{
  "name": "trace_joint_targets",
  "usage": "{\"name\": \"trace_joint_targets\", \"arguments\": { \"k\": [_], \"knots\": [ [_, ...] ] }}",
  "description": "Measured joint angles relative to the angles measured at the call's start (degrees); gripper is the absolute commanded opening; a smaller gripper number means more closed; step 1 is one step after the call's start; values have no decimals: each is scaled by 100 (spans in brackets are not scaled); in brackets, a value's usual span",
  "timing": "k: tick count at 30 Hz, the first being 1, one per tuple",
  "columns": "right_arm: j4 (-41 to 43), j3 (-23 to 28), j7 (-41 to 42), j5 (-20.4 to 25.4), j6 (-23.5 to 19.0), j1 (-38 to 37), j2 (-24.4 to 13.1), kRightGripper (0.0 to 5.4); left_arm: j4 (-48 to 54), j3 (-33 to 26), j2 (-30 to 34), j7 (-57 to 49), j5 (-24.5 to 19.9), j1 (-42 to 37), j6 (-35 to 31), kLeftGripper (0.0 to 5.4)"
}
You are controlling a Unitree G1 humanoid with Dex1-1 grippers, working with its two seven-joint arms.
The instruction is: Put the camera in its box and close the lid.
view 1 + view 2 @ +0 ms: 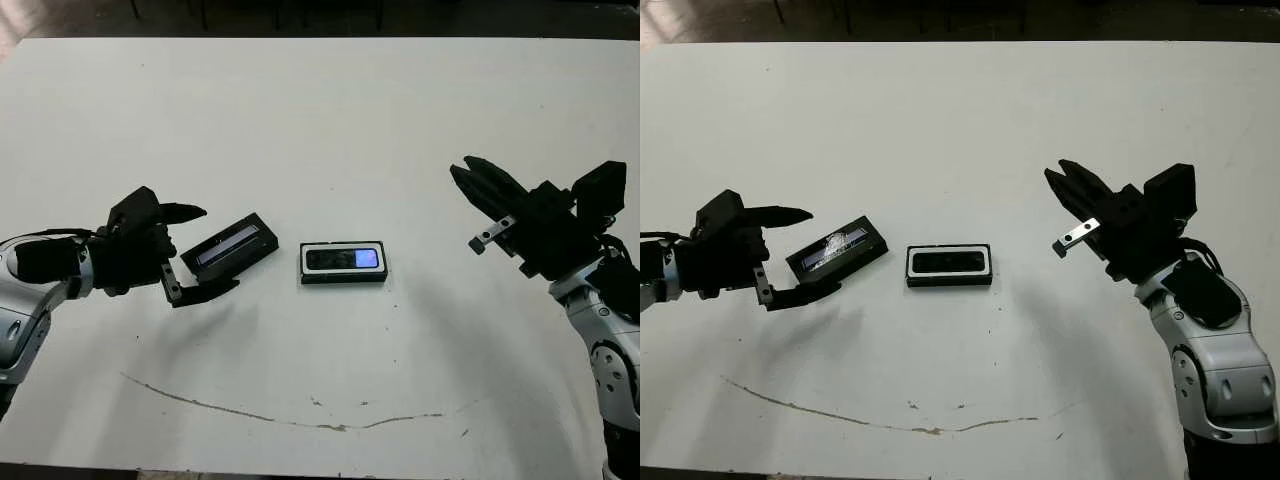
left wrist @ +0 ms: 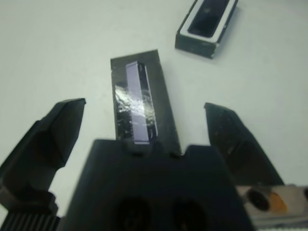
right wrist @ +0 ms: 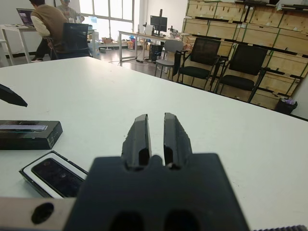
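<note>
White table [image 1: 320, 130] bare but for a thin brown scuff line [image 1: 280, 418] near its front edge; box [image 1: 344, 263] at centre, camera [image 1: 343, 259] lying inside, lid [image 1: 230, 246] off at nine o'clock. Left gripper [image 1: 197, 250] spread wide, straddling the lid's end; right gripper [image 3: 156, 134] pressed together, empty, raised at three o'clock. Beyond: black chairs [image 3: 207, 55], wooden crates [image 3: 240, 14], desks, a seated person [image 3: 45, 24].

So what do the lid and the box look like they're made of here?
The lid looks like matte black card or plastic; its silvery stripe glints like glossy foil or film, though which one is unclear. The box has black walls and a plain white lining, possibly card or moulded plastic. The camera lying inside shows a glassy, blue-reflecting face.
</note>
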State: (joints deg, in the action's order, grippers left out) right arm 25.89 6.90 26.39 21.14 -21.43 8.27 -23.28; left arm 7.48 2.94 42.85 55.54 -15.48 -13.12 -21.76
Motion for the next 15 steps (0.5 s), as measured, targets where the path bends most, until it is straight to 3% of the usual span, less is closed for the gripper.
{"name": "trace_joint_targets", "arguments": {
  "k": [15],
  "knots": [
    [-140, 0, 112, -4, 114, 1, -5, 0, -470, 61, -25, 37, 117, 52, 203, 538]
  ]
}}
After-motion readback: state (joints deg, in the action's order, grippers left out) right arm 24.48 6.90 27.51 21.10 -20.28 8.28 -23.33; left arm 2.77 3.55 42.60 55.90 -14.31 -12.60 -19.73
